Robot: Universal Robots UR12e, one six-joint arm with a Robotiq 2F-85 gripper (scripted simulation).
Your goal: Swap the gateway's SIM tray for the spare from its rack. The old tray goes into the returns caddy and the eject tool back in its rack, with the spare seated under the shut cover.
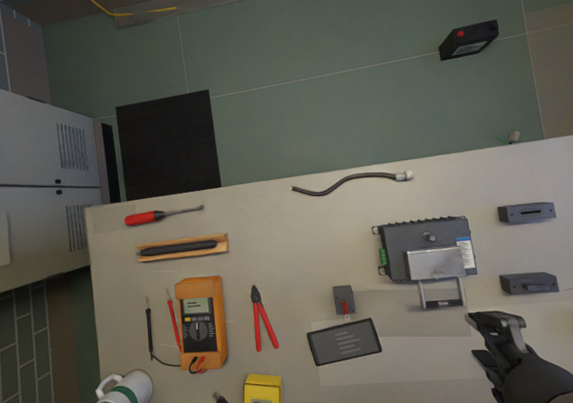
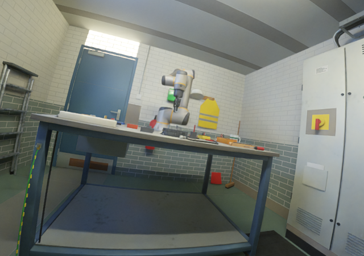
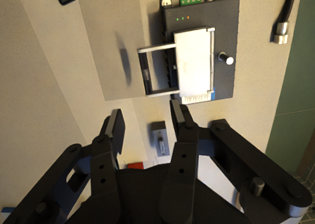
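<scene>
A pale metal cover [image 1: 435, 263] [image 3: 193, 64] lies over the dark grey gateway [image 1: 425, 249] [image 3: 204, 45], and its frame-like handle juts out. My gripper [image 1: 481, 338] [image 3: 145, 122] hangs above the bench just beside the handle's outer end. It is partly open and holds nothing. A red-handled eject tool [image 1: 345, 307] stands in its small grey rack [image 1: 343, 299] to the left of the cover's handle. Two grey slotted blocks [image 1: 526, 212] [image 1: 528, 283] sit to the right of the gateway.
A dark tablet [image 1: 344, 341] lies below the tool rack. Red cutters [image 1: 261, 317], an orange multimeter [image 1: 200, 321], a screwdriver [image 1: 159, 215] and a wooden tray with a black rod [image 1: 182, 247] fill the left of the bench. A cable [image 1: 351, 182] lies behind the gateway.
</scene>
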